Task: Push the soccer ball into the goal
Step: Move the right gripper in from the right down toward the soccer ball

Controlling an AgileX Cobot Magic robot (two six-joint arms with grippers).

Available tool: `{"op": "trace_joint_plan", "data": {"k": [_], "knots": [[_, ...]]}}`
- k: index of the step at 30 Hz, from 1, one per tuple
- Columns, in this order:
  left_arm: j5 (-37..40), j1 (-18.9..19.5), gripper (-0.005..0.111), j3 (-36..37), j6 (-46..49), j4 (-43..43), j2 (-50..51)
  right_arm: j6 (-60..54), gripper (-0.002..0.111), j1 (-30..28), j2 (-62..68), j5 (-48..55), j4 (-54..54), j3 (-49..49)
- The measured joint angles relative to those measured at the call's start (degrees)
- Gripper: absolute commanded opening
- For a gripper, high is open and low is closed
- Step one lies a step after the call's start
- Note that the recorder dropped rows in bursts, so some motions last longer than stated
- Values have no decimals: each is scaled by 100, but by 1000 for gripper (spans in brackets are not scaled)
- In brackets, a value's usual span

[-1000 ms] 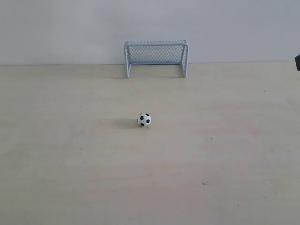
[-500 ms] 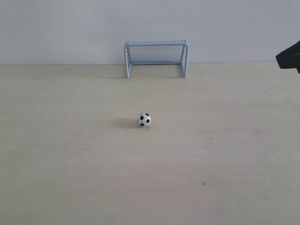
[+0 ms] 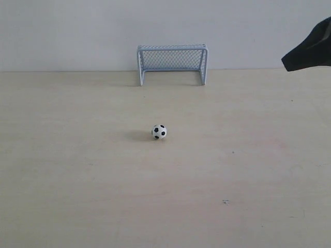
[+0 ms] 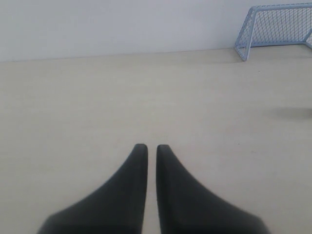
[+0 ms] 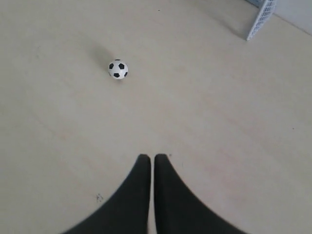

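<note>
The soccer ball (image 3: 159,132) rests on the pale table (image 3: 77,181) near its middle; the right wrist view shows the ball (image 5: 118,69) too. The goal (image 3: 172,63) stands at the far edge against the wall, its mouth facing the ball; part of the goal (image 4: 275,29) appears in the left wrist view and one goal post (image 5: 262,18) in the right wrist view. My right gripper (image 3: 285,61) enters at the upper right edge, raised above the table and far from the ball. Its black fingers are shut with nothing between them (image 5: 151,157). My left gripper (image 4: 148,146) is shut and empty, out of the exterior view.
A plain white wall (image 3: 62,31) rises behind the table. Small dark specks (image 3: 226,201) mark the tabletop.
My right gripper has come further into the exterior view from the right edge, moving leftward. The ball and goal have not moved.
</note>
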Motion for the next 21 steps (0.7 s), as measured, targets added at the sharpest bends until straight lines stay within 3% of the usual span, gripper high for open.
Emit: {"op": "trace_joint_plan", "data": {"k": [9,21], "knots": [[0,0,6,0,0,0,0,-388,0,86,379,187,276,-173],[0,0,6,0,0,0,0,-203,0,1357,1417,440,-127,-1056]]}}
